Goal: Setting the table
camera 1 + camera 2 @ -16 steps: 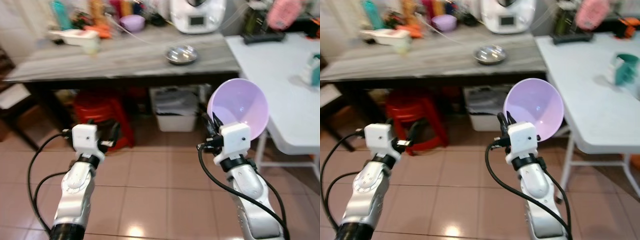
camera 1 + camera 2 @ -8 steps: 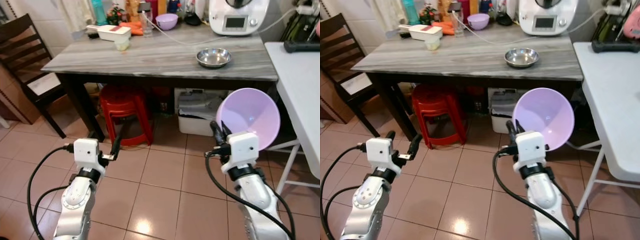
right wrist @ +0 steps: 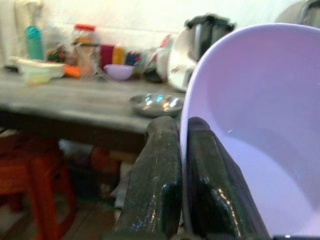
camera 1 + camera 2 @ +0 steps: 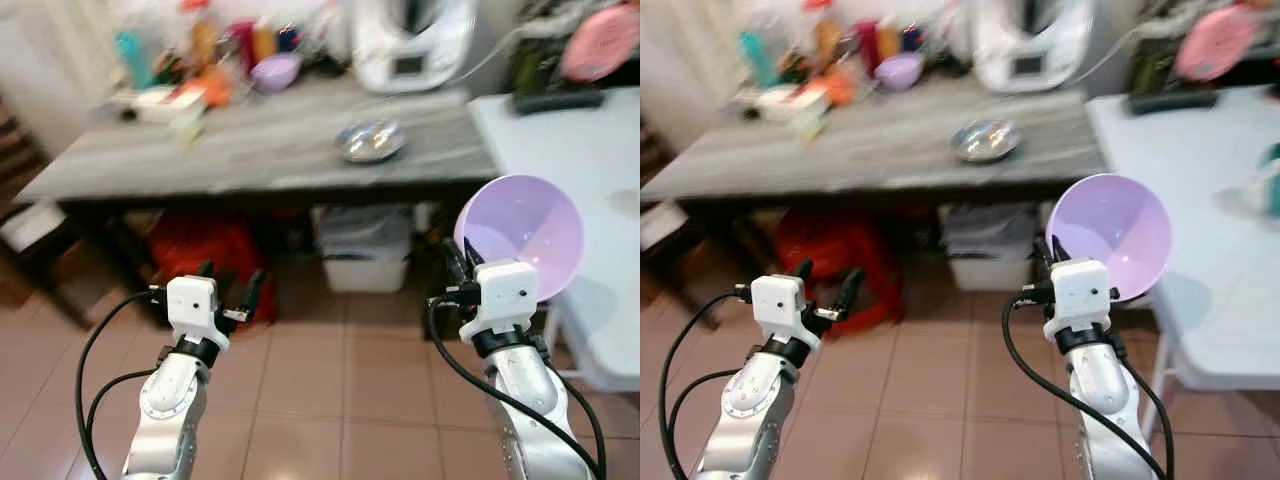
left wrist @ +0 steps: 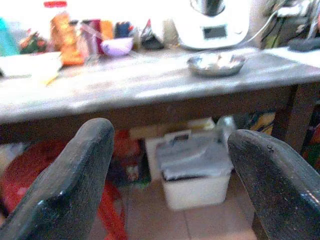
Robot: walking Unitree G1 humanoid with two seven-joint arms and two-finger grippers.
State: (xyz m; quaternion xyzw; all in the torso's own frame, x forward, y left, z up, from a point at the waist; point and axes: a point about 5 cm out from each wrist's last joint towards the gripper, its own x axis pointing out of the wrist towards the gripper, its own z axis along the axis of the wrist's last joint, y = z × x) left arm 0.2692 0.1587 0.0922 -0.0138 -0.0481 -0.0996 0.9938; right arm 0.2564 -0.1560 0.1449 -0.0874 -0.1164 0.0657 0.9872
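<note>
Bowl (image 4: 520, 233), lilac and tipped on edge at the right of the frame, is pinched by its rim in the right claw (image 3: 177, 165), beside the white table (image 4: 590, 170). Left claw (image 5: 170, 170) gapes wide, holding nothing. Judging by this, nothing is set yet.

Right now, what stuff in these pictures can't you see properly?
- Bottles and jars at the back of the grey table, eye views: motion blur, labels unreadable.
- White appliance: top cut off by the frame edge.
- Purple bowl in the right tool, right wrist view: far rim cut off.
- White table: its right side runs out of frame.
</note>
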